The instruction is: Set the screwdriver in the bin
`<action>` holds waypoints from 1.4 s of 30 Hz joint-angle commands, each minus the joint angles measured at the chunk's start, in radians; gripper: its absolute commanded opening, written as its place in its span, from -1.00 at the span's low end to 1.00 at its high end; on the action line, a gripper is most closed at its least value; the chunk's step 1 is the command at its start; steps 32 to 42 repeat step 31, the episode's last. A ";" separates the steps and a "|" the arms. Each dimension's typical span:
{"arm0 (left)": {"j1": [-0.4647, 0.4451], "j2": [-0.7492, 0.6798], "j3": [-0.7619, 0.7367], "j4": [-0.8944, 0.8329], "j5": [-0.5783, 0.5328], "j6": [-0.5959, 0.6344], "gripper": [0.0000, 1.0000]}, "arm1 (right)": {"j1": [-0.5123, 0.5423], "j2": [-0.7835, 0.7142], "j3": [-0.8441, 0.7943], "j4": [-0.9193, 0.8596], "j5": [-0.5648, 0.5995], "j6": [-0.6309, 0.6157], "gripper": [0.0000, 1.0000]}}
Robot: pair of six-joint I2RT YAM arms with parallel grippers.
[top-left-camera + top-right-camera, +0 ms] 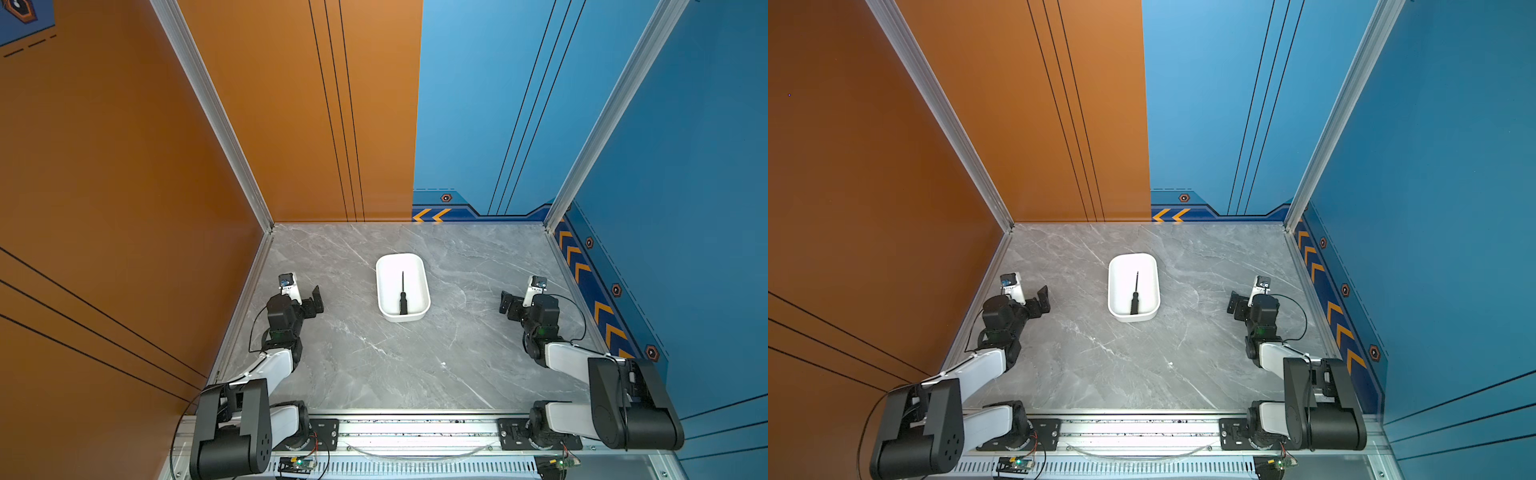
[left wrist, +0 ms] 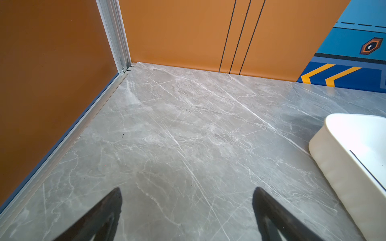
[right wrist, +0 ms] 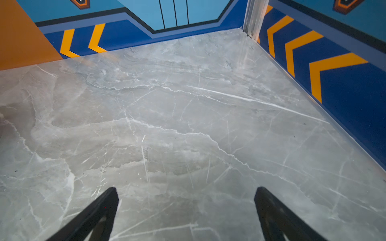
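The white bin [image 1: 384, 266] [image 1: 1116, 266] stands mid-table in both top views. Inside it lies the screwdriver [image 1: 402, 297] [image 1: 1135, 297], black handle toward the front, thin shaft pointing to the back wall. In the left wrist view the bin [image 2: 334, 167] shows at the edge with a sliver of the screwdriver shaft [image 2: 364, 167]. My left gripper [image 1: 314, 300] [image 1: 1040, 300] [image 2: 187, 196] hovers open left of the bin, nothing between its fingers. My right gripper [image 1: 508, 303] [image 1: 1235, 303] [image 3: 186, 196] is open and empty, well to the bin's right. The bin is out of the right wrist view.
Grey marble tabletop [image 1: 374, 365] is walled by an orange panel [image 1: 124, 187] on the left and a blue one [image 1: 685, 208] on the right, with the back half orange, half blue. An aluminium rail [image 1: 415, 432] with both arm bases runs along the front edge.
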 commanded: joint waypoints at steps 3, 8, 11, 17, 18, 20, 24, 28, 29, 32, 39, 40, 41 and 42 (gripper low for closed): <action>0.008 0.088 -0.024 0.158 0.045 -0.006 0.96 | 0.017 0.109 -0.009 0.256 0.035 -0.042 1.00; -0.009 0.250 -0.051 0.384 0.087 -0.014 0.96 | 0.063 0.177 0.008 0.271 0.080 -0.085 1.00; -0.028 0.306 -0.071 0.472 0.048 -0.002 0.96 | 0.073 0.190 0.019 0.274 0.085 -0.096 1.00; -0.066 0.343 -0.008 0.376 -0.041 0.013 0.96 | 0.075 0.193 0.019 0.279 0.096 -0.095 0.99; -0.077 0.351 0.005 0.366 -0.053 0.022 0.96 | 0.078 0.192 0.018 0.279 0.102 -0.096 1.00; -0.088 0.349 0.022 0.334 -0.065 0.033 0.96 | 0.079 0.193 0.019 0.279 0.103 -0.097 0.99; -0.093 0.348 0.024 0.326 -0.077 0.033 0.96 | 0.075 0.193 0.022 0.270 0.098 -0.096 0.99; -0.094 0.348 0.026 0.326 -0.080 0.033 0.96 | 0.049 0.193 0.044 0.230 0.040 -0.082 0.99; -0.095 0.349 0.025 0.325 -0.080 0.034 0.96 | 0.038 0.195 0.046 0.227 0.018 -0.075 0.99; -0.095 0.349 0.024 0.325 -0.082 0.034 0.96 | 0.035 0.194 0.046 0.227 0.014 -0.073 0.99; -0.095 0.349 0.024 0.325 -0.082 0.034 0.96 | 0.035 0.194 0.046 0.227 0.014 -0.073 0.99; -0.095 0.349 0.024 0.325 -0.082 0.034 0.96 | 0.035 0.194 0.046 0.227 0.014 -0.073 0.99; -0.095 0.349 0.024 0.325 -0.082 0.034 0.96 | 0.035 0.194 0.046 0.227 0.014 -0.073 0.99; -0.095 0.349 0.024 0.325 -0.082 0.034 0.96 | 0.035 0.194 0.046 0.227 0.014 -0.073 0.99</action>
